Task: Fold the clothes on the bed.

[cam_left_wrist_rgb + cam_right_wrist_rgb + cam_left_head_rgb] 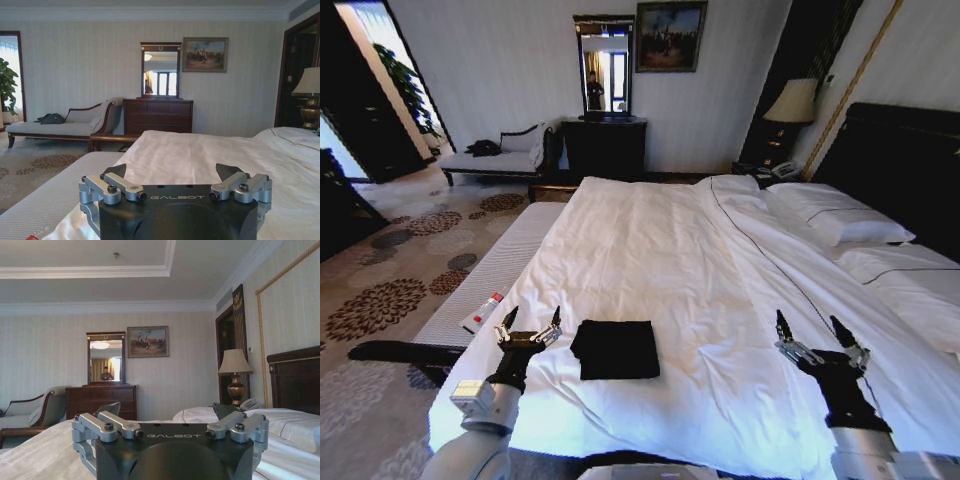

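The clothes [616, 349] lie as a small black folded square on the white duvet of the bed [660, 250], near its foot edge. My left gripper [529, 323] hovers open just left of the clothes, fingers pointing up the bed. My right gripper [818, 332] stands open well to the right of the clothes, above bare duvet. In the left wrist view my left gripper [170, 172] is open with the bed [200, 155] stretching beyond it. The right wrist view has my right gripper [165, 411] open, with the bed [40, 455] and pillows past it.
A padded bench [490, 270] runs along the bed's left side with a small red-and-white item [481, 313] on it. A dresser [605, 148] with mirror, a chaise lounge [495, 155] with a dark bundle, and a lamp [792, 103] stand by the far wall. The headboard [905, 165] is on the right.
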`<state>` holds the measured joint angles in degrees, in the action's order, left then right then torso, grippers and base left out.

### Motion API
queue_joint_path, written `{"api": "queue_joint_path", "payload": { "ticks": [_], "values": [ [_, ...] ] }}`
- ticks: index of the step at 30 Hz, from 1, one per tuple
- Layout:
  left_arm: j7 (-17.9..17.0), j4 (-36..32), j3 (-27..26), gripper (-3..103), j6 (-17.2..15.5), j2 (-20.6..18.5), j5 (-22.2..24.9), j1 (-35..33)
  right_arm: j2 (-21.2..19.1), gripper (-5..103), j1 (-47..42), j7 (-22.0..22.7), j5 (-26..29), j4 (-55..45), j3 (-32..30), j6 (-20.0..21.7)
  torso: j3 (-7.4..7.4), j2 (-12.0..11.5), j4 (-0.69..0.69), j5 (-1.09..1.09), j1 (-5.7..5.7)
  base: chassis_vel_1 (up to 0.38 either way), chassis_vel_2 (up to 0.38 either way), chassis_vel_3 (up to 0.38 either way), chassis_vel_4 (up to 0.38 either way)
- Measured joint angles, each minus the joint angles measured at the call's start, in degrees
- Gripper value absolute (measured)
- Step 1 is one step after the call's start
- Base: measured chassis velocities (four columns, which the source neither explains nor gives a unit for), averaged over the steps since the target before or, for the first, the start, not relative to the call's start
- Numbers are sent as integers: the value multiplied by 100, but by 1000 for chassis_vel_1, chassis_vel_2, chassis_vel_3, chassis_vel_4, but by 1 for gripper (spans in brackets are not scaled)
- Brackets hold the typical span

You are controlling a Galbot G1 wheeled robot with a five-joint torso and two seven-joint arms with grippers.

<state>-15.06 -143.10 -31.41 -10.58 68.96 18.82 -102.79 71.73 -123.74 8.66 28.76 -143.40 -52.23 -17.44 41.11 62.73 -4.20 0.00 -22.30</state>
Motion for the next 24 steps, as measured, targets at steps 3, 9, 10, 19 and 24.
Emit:
{"api": "queue_joint_path", "payload": {
  "ticks": [3,9,10,19,24],
  "values": [
    [-1,0,-2,100,-2,-1,2,1,-3,100,4,0,0,3,2,1,0,0,0,0,0,0,0,0,0],
    [-3,0,-4,100,-4,-2,5,3,-10,100,9,1,2,8,4,4,0,0,0,0,0,0,0,0,0],
    [-3,0,-4,100,-4,-2,5,3,-10,100,9,1,2,8,4,4,0,0,0,0,0,0,0,0,0],
    [-3,0,-8,100,-4,-2,9,6,-15,100,13,1,5,12,8,4,0,0,0,0,0,0,0,0,0],
    [-3,1,-9,100,-5,-2,10,6,-17,100,14,1,7,13,8,4,0,0,0,0,0,0,0,0,0]
  ]
}}
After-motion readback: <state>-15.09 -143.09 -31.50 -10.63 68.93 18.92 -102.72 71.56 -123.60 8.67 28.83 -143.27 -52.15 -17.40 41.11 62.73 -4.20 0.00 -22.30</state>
